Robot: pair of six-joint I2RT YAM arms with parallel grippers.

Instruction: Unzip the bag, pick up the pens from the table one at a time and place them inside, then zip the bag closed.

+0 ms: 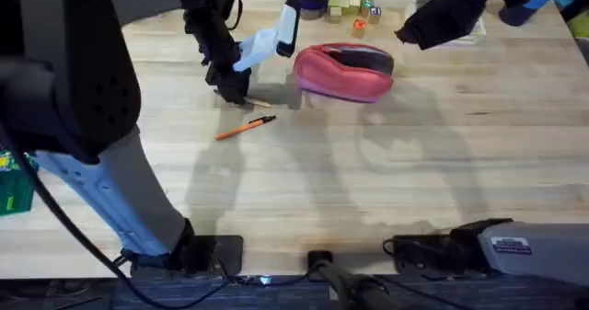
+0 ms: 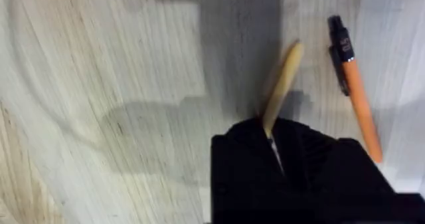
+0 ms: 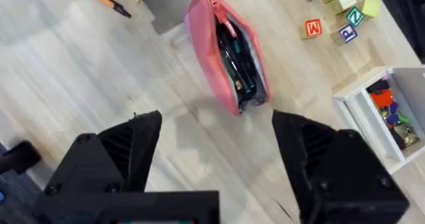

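Pink bag (image 1: 344, 73) sitting on the table (image 1: 414, 163) with the zipper already pulled open, dark stuff visible inside from the right wrist view, so unzip step looks done. Left hand (image 2: 272, 141) down at the table just left of the bag, clamped on the end of the tan pen (image 2: 282, 84), with the orange pen (image 1: 245, 128) lying loose just beside it, so by the look of it both pens not yet in and the zip-up to follow. Right hand (image 3: 216, 157) hanging wide apart above the bag, holding nothing.
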